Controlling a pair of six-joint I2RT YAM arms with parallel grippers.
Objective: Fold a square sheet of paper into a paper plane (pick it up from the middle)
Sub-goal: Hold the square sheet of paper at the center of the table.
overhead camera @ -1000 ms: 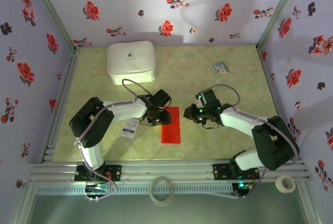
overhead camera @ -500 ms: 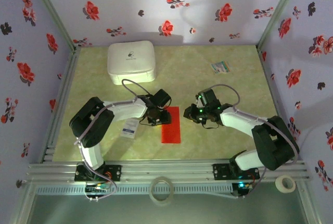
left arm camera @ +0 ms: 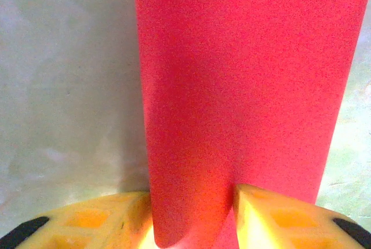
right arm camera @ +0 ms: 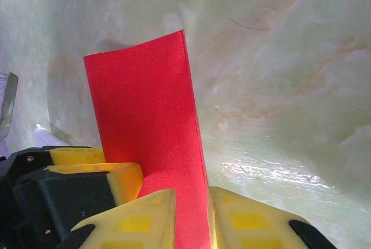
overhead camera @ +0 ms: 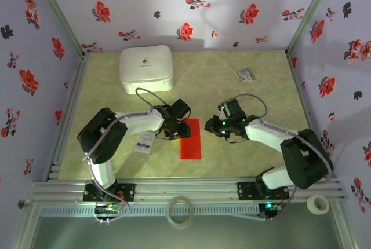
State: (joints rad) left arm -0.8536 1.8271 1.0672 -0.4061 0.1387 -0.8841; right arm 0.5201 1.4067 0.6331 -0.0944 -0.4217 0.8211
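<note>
Sheet [overhead camera: 190, 139], folded to a strip on table [overhead camera: 261, 104], not yet pinched by left gripper [left arm camera: 193, 197], half-wide, or right gripper [right arm camera: 191, 194], narrow; keep edges flush, press crease flat, avoid tugging apart.

I see a bright red thin paper sheet [overhead camera: 190, 142], my desk [overhead camera: 232, 159] marbled pale green, a plain white rounded box [overhead camera: 146, 68], and lilac walls [overhead camera: 232, 23] with red flowers.

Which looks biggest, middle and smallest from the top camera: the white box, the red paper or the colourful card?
1. white box, the biggest
2. red paper
3. colourful card, clearly the smallest
</note>
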